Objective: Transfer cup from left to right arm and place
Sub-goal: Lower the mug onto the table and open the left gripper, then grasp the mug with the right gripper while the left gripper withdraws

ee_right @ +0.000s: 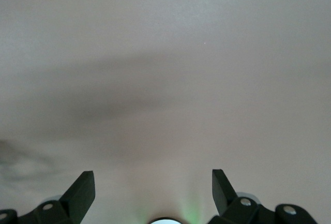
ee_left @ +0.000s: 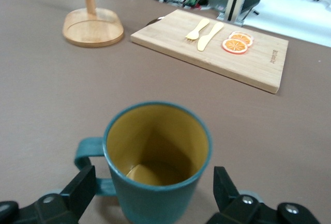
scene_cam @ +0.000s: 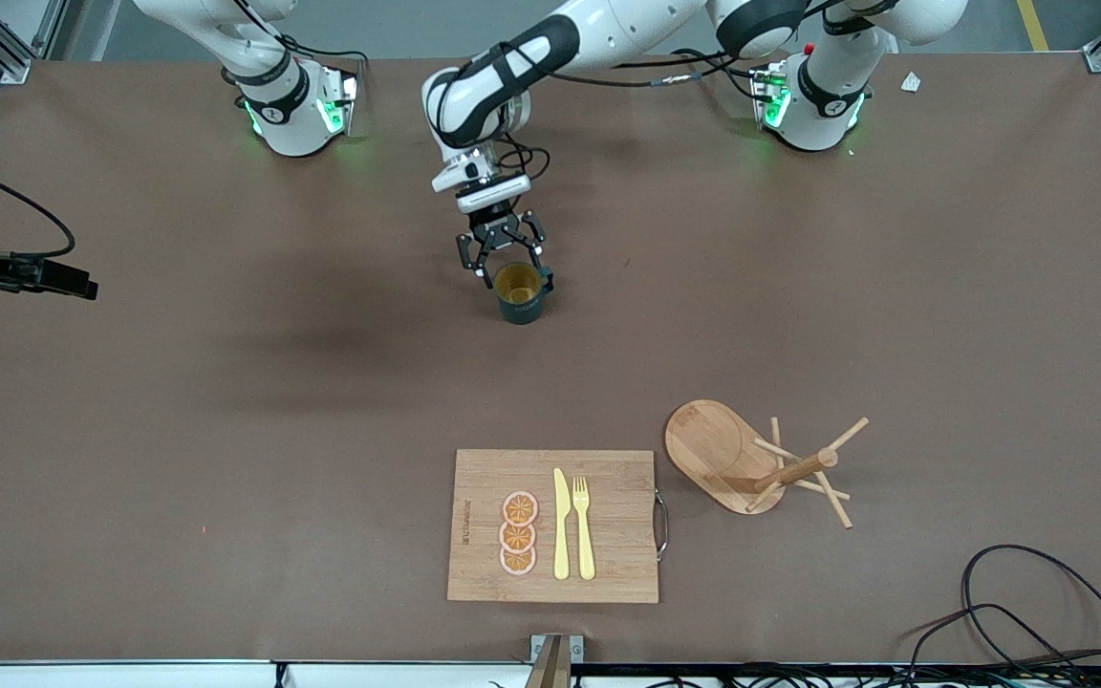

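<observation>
At the left edge of the front frame you see the right gripper point(ee_right: 153, 188) waiting, fingers spread over bare table point(scene_cam: 226, 401). Upper centre, your left gripper point(scene_cam: 503, 263) stands released, fingers apart on either side of the cup point(scene_cam: 520, 292), which sits upright on the table. Lower centre lies the cutting board point(scene_cam: 608, 564); right of it, the peg stand point(scene_cam: 718, 459).

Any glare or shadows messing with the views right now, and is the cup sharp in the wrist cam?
Front view: even light, green glow at both bases, a soft arm shadow on the table. Left wrist view: the cup is sharp, the cutting board slightly soft. Right wrist view: bare table with broad shadow bands.
</observation>
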You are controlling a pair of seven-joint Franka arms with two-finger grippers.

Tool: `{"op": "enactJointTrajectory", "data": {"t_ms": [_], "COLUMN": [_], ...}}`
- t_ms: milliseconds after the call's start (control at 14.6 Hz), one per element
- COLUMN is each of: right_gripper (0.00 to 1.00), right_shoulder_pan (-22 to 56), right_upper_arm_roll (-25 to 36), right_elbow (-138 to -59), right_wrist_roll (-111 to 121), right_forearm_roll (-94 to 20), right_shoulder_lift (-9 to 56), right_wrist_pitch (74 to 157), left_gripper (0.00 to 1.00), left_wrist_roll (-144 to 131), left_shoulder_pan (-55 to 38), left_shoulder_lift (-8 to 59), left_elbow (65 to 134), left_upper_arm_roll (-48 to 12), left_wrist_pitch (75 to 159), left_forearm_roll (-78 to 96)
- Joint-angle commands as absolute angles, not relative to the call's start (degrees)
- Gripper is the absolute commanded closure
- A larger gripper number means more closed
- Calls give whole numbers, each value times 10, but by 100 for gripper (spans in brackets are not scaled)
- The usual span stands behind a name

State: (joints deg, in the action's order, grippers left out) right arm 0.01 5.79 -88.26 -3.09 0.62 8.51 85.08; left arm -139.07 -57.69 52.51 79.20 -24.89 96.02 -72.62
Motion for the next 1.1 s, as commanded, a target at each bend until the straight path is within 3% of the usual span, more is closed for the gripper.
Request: {"op": "enactJointTrajectory", "data": {"t_ms": [0, 412, 1031], "right_gripper": [0, 0, 0], "right_shoulder_pan": [20, 77, 283], "right_upper_arm_roll": [55, 54, 54], "right_elbow": [-897, -972, -1091], "right_wrist_roll": [-109, -270, -597], "right_forearm_roll": [12, -32, -59], "right_shoulder_lift": [88, 79, 58], "right_wrist_pitch": [860, 909, 1037], "left_gripper": [0, 0, 0], "left_wrist_roll": [-1322, -1074, -681], "left_shoulder_pan": [-549, -412, -183], "left_shoulder_lift": [459, 345, 326], "left_elbow": [790, 793, 791], "left_upper_arm_roll": [-263, -266, -267], "left_wrist_pitch": [969, 1048, 1114], "left_forearm_roll": [-627, -445, -289]}}
